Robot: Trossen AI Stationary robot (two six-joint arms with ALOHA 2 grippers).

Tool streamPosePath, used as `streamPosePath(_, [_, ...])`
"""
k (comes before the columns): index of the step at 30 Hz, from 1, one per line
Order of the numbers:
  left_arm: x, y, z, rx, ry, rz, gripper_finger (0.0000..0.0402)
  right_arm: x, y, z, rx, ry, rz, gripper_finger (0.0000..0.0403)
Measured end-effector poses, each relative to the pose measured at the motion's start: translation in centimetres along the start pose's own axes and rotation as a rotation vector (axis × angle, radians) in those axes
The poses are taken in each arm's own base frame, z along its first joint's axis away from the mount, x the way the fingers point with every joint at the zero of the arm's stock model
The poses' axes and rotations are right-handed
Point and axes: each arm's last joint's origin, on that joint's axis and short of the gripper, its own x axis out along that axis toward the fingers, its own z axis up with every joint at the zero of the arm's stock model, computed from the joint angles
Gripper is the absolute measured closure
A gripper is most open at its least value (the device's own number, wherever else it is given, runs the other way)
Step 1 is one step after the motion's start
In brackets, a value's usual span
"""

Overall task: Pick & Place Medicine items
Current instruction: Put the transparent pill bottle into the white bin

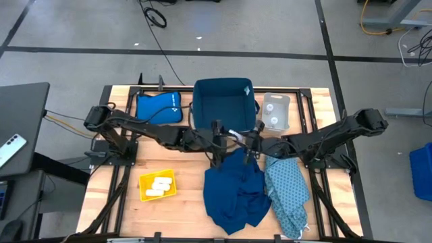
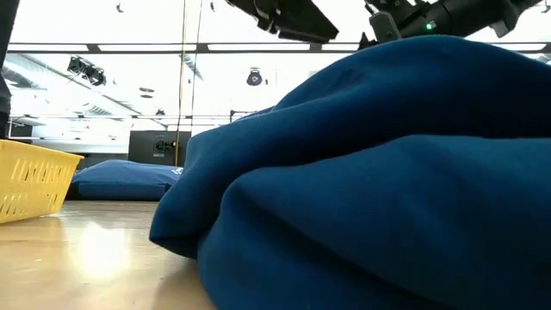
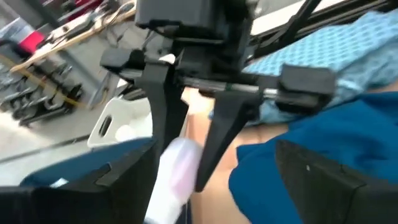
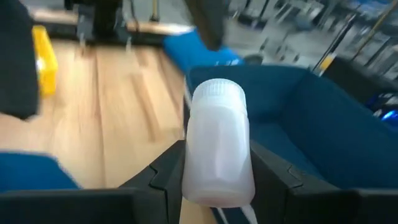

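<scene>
A small white bottle (image 4: 216,149) with a ribbed cap hangs over the middle of the table, with my right gripper (image 4: 217,177) shut on it. My left gripper (image 1: 216,137) faces it from the table's left. Its own fingers (image 3: 109,183) stand wide open on either side of the bottle (image 3: 177,171) and are apart from it. A yellow tray (image 1: 144,191) at the near left holds cream-white packs (image 1: 160,185). More round bottles (image 1: 273,108) lie in a white tray (image 1: 283,101) at the far right. My right gripper pinches the bottle's lower body (image 4: 214,186) between its two fingers (image 4: 163,177). The fingers come roughly level from the table's right and lie along the bottle. The capped end (image 4: 217,93) sticks out past the fingertips. The bottle is lifted clear of the table.
A dark blue cloth bin (image 1: 224,102) stands at the far middle, with a flat blue pouch (image 1: 158,106) to its left. A dark blue cloth (image 1: 233,192) and a patterned light-blue cloth (image 1: 289,192) lie heaped near the front. The dark cloth (image 2: 379,172) fills most of the low view.
</scene>
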Motion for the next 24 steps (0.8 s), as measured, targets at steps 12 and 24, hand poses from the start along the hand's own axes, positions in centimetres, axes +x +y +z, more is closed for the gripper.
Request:
streamPosePath(12, [-1.8, 1.6, 2.2, 0.0, -0.234, -0.169, 0.0093, -4.9, -1.6, -5.9, 0.154, -0.519, -0.013, 0.0265])
streamPosePath(24, [1.4, 5.9, -2.0, -0.197, -0.691, -0.245, 0.0093, -6.6, -1.2, -4.6, 0.042, -0.742, 0.12, 0.0265])
